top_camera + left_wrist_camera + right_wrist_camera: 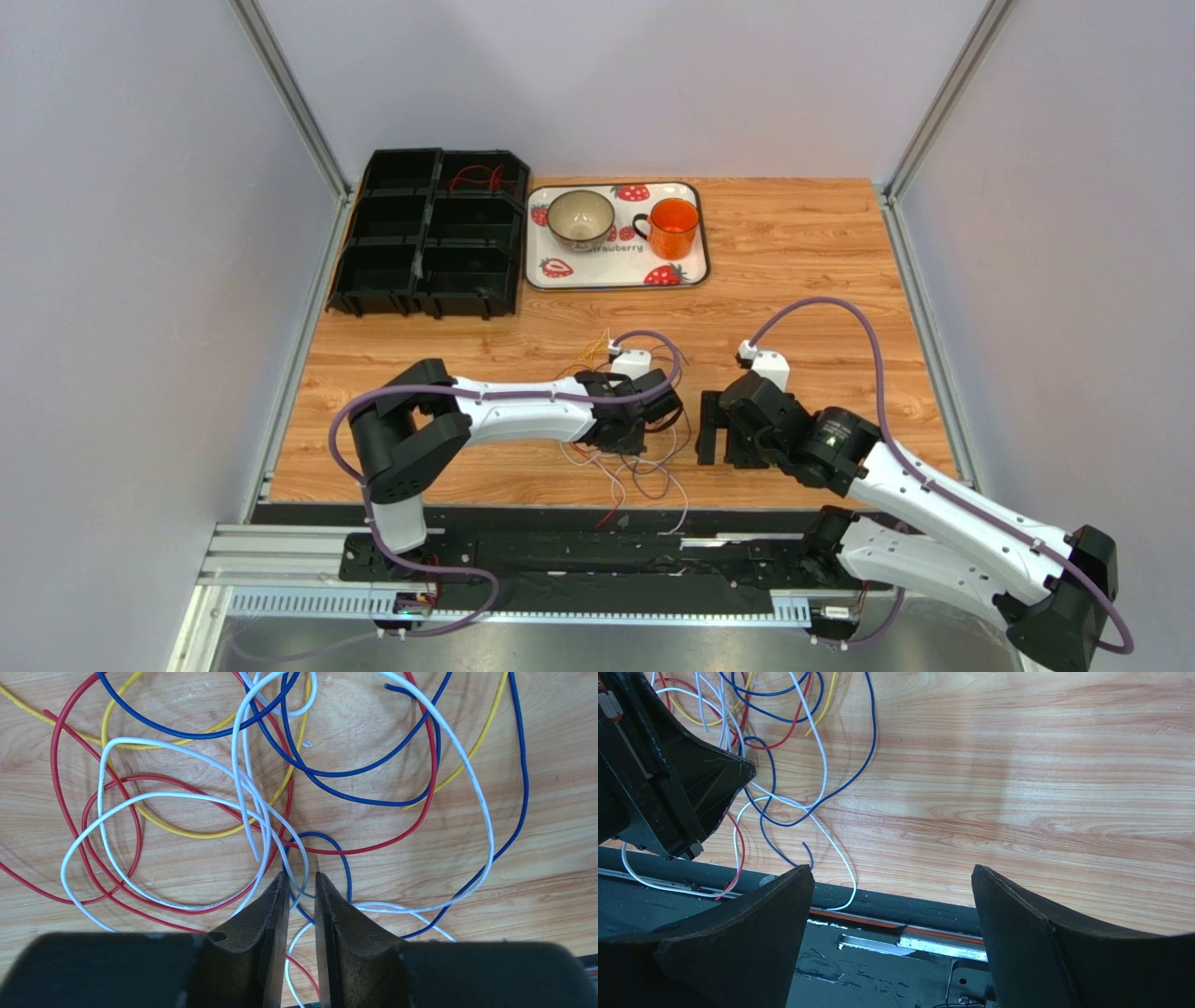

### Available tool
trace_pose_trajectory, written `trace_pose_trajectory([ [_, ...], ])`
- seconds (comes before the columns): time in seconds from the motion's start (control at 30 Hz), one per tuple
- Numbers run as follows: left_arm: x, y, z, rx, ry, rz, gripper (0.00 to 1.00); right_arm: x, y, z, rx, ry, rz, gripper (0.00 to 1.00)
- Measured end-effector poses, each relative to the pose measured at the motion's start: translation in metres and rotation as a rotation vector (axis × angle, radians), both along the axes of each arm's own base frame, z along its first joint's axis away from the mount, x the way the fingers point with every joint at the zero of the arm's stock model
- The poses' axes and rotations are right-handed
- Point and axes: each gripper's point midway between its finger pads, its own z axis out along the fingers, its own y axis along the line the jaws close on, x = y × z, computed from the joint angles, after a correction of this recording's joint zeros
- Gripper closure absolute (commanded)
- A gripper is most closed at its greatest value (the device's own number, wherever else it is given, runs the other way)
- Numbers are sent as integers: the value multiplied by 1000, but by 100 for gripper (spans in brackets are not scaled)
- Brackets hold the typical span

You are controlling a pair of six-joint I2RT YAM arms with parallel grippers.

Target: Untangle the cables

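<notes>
Table of light wood grain inside pale grey walls, cables tangled near its front edge, left gripper low over them, jaws narrowly apart astride white strands, right gripper wide open over bare wood beside them, black bins and strawberry tray at the back
</notes>
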Motion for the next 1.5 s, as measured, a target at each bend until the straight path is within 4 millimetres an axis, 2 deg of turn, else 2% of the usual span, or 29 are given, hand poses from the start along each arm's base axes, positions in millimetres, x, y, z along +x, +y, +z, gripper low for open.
trace_pose_trajectory([
  [0.13, 0, 0, 0, 0, 1, 1, 81, 0, 0, 1, 5, -3, 1, 12],
  [0.23, 0, 0, -1, 0, 1, 2, 90, -1, 1, 1, 7, -1, 2, 12],
  [0.3, 0, 1, 0, 2, 1, 1, 99, -1, 1, 1, 9, 0, 4, 12],
  [0.63, -1, 10, 7, 27, -8, 5, 100, -1, 1, 2, 12, -1, 4, 12],
  [0.83, -1, 11, 36, -14, -32, -8, 100, -1, 1, 1, 12, -1, 5, 12],
  [0.9, 0, 11, 52, -38, -51, -16, 100, -1, 1, 2, 12, -1, 4, 12],
  [1.03, 5, 14, 98, -96, -120, -27, 100, -1, 2, 2, 16, -1, 6, 12],
  [1.17, 13, 24, 154, -191, -201, -32, 100, 0, 7, 4, 36, -5, 12, 13],
  [1.37, 32, 52, 245, -329, -358, -30, 100, 0, 12, 4, 58, -3, 21, 13],
  [1.5, 36, 67, 308, -411, -483, -73, 100, -1, 12, 1, 58, 5, 22, 13],
])
